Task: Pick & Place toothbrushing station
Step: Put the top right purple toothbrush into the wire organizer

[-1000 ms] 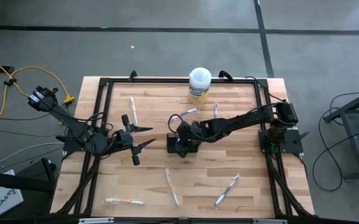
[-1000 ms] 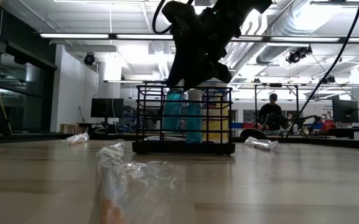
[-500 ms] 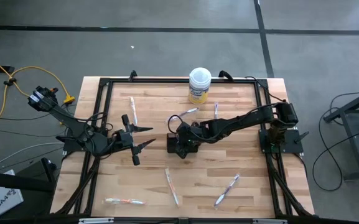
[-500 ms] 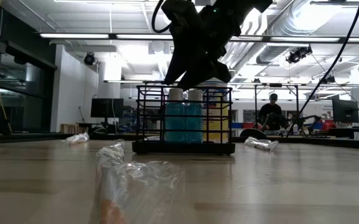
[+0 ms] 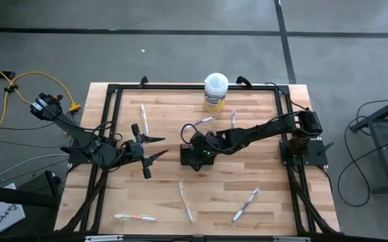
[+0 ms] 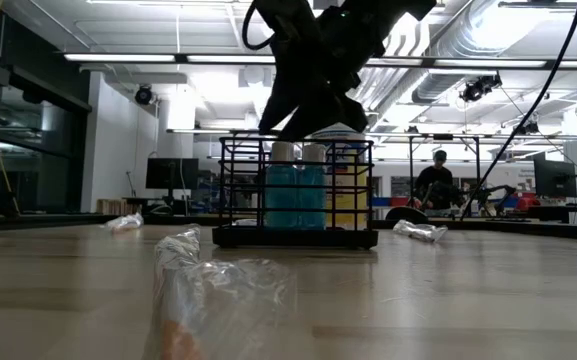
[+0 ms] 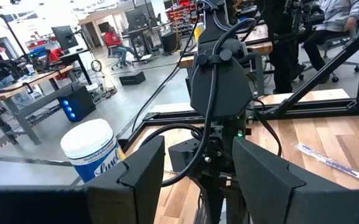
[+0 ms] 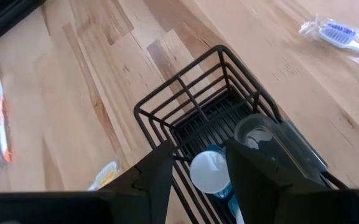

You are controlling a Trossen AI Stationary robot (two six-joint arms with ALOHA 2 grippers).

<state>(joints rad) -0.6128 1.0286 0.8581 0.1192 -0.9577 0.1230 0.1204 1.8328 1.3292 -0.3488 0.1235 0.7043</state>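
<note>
Hovering my right gripper (image 8: 195,169) over the wire-mesh holder (image 8: 198,106).
Fingers parted, gripping nothing; two white-capped tubes (image 6: 296,188) stand upright directly beneath them.

You have the wire-mesh holder (image 5: 192,155) near the middle of the table (image 5: 267,212), with two capped tubes (image 6: 295,187) standing side by side inside it. The right gripper (image 5: 200,152) hangs directly above the holder. The left gripper (image 5: 159,148) waits to the holder's left, apart from it. A round tub (image 5: 216,92) stands at the far edge, behind the holder. Wrapped toothbrushes lie scattered: one (image 5: 142,118) far left, two (image 5: 204,121) between tub and holder, three (image 5: 185,200) along the near side.
</note>
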